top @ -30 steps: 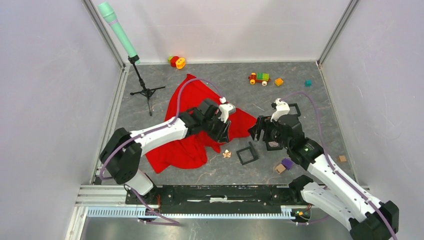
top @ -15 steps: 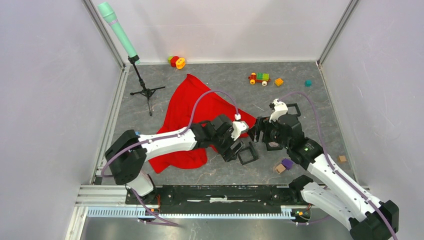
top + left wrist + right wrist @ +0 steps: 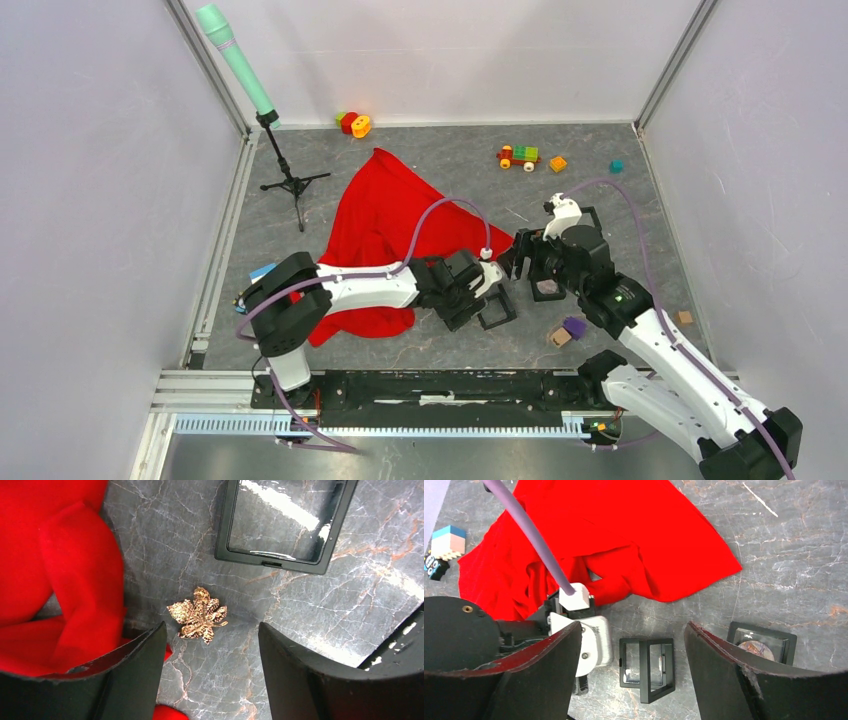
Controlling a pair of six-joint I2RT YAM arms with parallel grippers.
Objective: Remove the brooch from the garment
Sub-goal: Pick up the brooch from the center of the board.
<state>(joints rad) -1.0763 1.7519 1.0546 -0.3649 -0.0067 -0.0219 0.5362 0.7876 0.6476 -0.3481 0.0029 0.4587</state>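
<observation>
table [image 3: 600,160]: grey marbled slab, with toys scattered along its 12 o'clock edge.
garment [image 3: 385,210]: red cloth, rumpled, spreading from the table's middle toward 10 o'clock. It lies much as it did a second ago.
left arm [image 3: 360,285]: a second ago it reached across the cloth. It has since swung off toward the cloth's 5 o'clock corner and sits low over bare stone.
right gripper [image 3: 633,627]: jaws wide apart with nothing between them, hovering at 3 o'clock of the left claw, about where it was before.
left gripper [image 3: 211,630]: jaws spread wide and holding nothing, with the brooch [image 3: 198,615] just beyond the tips and in line with the gap.
black tray [image 3: 223,525]: square frame at 3 o'clock of the brooch, lying apart from it.
brooch: gold leaf shape, flat on the stone, with the garment's hem just beside it at 9 o'clock. I can't see any cloth under it. From above the left wrist hides it.
meaning: the pin looks already free of the fabric. What's left seems to be pinching a thin, flat piece off a hard surface, where the fingers could skid.
</observation>
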